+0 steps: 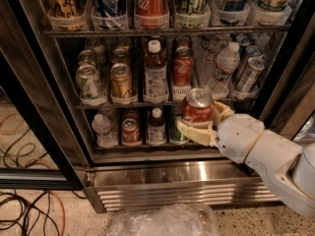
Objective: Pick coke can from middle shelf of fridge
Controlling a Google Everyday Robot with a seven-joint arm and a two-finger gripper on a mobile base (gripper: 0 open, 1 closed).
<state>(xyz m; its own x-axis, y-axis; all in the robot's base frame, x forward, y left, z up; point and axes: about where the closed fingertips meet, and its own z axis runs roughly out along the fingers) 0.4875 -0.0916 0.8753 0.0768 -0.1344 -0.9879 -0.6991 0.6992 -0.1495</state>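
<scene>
My gripper (pixel 203 121) is shut on the coke can (pixel 197 106), a short red can with a silver top. It holds the can upright in front of the fridge (pixel 162 173), out past the shelf fronts and about level with the middle shelf (pixel 123 103). My white arm (pixel 266 154) comes in from the lower right. A second red Coca-Cola can (pixel 182 65) still stands on the middle shelf, next to a bottle (pixel 155 73). The cream fingers (pixel 194 132) wrap the can's lower half.
The middle shelf also holds a gold-tan can (pixel 121 81), a pale green can (pixel 88 82) and a water bottle (pixel 224 68). Tall cans (pixel 150 1) line the rack above. Small cans and bottles stand on the bottom rack (pixel 130 131). Cables (pixel 24 210) and clear plastic (pixel 162 221) lie on the floor.
</scene>
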